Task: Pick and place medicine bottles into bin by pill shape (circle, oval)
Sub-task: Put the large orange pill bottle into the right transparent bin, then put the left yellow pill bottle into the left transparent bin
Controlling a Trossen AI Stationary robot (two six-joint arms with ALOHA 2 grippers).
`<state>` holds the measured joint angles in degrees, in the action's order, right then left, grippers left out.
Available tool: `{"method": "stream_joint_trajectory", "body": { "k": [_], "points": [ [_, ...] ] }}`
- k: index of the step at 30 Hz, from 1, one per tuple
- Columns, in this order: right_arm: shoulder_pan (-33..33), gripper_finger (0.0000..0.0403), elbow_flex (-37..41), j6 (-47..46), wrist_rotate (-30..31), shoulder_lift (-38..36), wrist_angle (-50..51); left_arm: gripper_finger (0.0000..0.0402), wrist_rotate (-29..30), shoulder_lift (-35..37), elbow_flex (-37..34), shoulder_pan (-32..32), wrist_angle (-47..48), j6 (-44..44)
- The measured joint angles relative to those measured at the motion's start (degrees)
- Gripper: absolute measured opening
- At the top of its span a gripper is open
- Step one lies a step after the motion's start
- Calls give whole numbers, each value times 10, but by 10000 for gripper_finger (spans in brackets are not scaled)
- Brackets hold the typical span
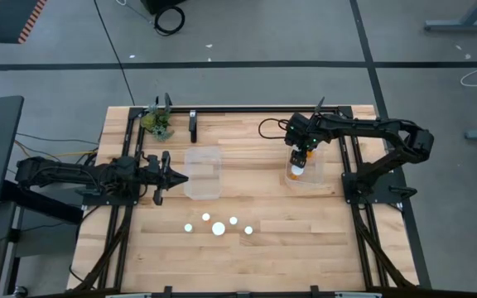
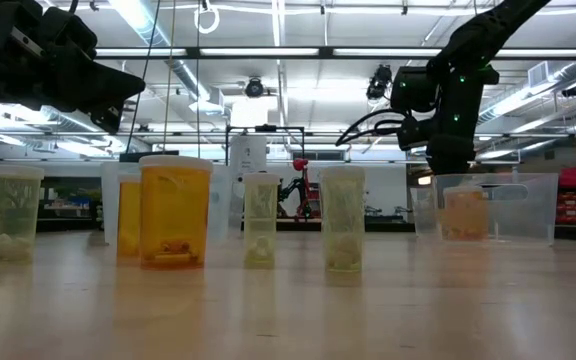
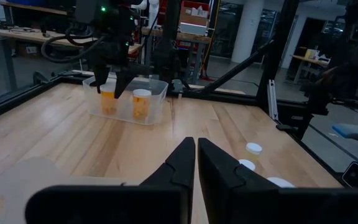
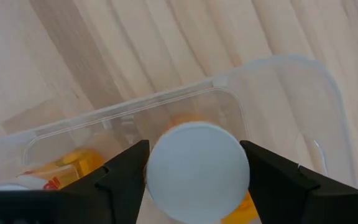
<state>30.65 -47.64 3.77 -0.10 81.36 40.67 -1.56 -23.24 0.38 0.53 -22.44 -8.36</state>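
You have a small green plant point(image 1: 157, 122) at eleven o'clock on the wooden table point(image 1: 288, 248), a black cable coil point(image 1: 170, 18) on the floor at twelve.

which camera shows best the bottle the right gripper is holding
The right wrist view: the bottle sits white cap up between the right gripper fingers, over the tub. High view shows it small; left wrist, distant; low, blurred behind the tub wall.

You are viewing five medicine bottles point(image 1: 218, 227) standing upright in a loose row on the near part of the table, white caps facing up. In the low view, one is showing a wide amber body point(image 2: 175, 211); one partly behind it is amber too; the other three are looking pale and narrower. Another amber bottle point(image 4: 197, 172), white-capped, is sitting upright between the right gripper point(image 4: 197, 180) fingers inside a clear bin point(image 1: 315, 172), beside a further amber bottle point(image 3: 141, 104) there.
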Motion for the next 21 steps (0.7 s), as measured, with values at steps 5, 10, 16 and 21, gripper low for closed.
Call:
{"method": "stream_joint_trajectory", "body": {
  "k": [5,10,16,21],
  "points": [
    [0,277,-29,-2,0,0,30,33,0,0,0,0,0,0],
    [-1,284,-71,-5,6,0,66,35,0,0,0,0,0,0],
    [-18,285,-107,-19,26,0,87,26,0,0,0,0,0,0],
    [-54,285,-121,-46,52,0,90,28,0,0,0,0,0,0]
  ]
}}
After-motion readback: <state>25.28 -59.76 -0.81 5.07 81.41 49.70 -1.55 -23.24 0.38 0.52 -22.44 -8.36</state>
